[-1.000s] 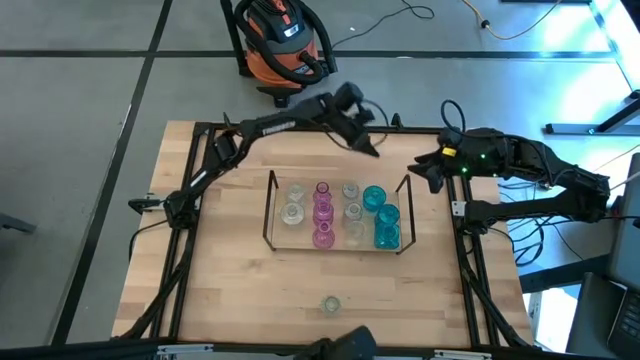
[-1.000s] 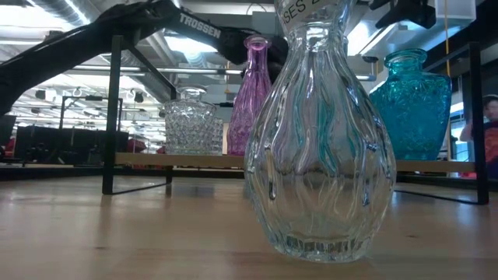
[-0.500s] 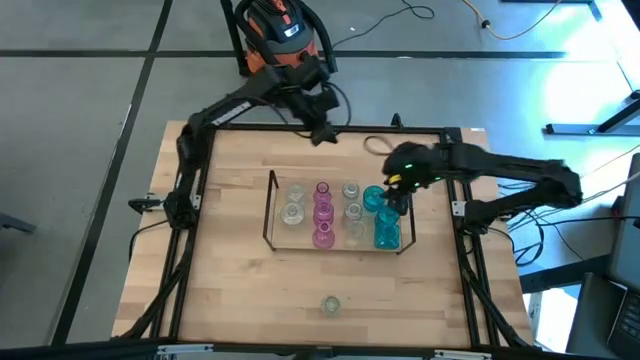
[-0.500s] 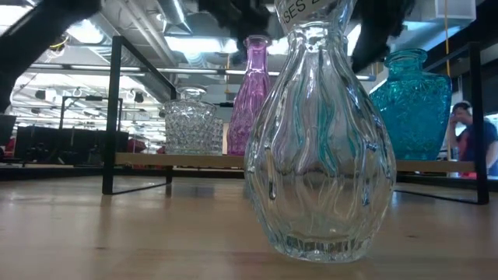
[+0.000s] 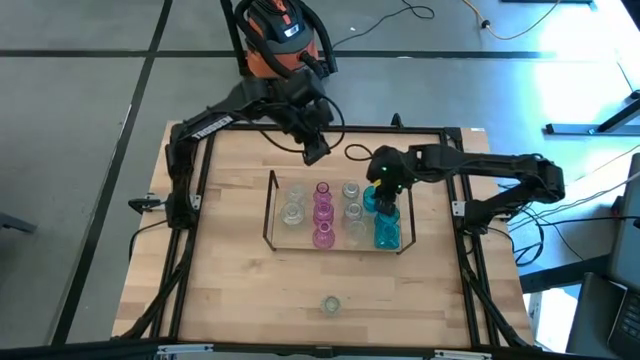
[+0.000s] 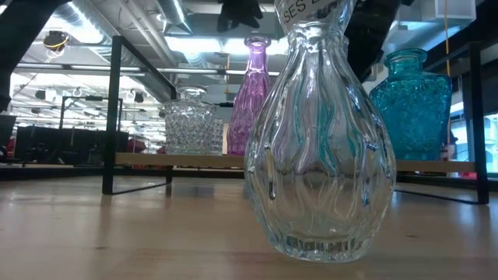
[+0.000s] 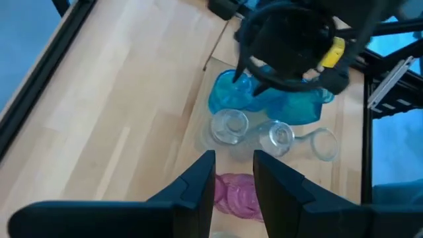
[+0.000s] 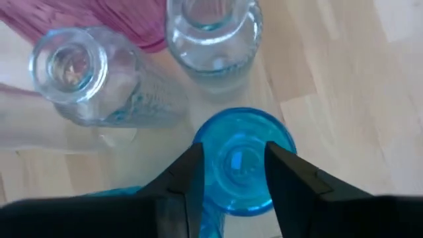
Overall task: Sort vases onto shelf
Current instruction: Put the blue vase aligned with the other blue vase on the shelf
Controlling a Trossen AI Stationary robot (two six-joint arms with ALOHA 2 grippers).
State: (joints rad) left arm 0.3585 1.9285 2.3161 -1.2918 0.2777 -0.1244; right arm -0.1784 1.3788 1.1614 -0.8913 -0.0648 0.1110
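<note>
Currently:
Right gripper [image 8: 228, 192]: over the far teal-blue round glass vase [image 5: 373, 199] on the thin dark wire-frame shelf [image 5: 268, 212], jaws apart, 1 finger each side of its mouth, not clamped.
Left gripper [image 5: 312, 152]: above the table's far edge, behind the shelf, jaws slightly apart, holding nothing.
Shelf: pink, clear, teal vases in rows.
Loose: 1 clear ribbed glass vase [image 5: 330, 304] upright near the wooden table's [image 5: 230, 280] front edge.
</note>
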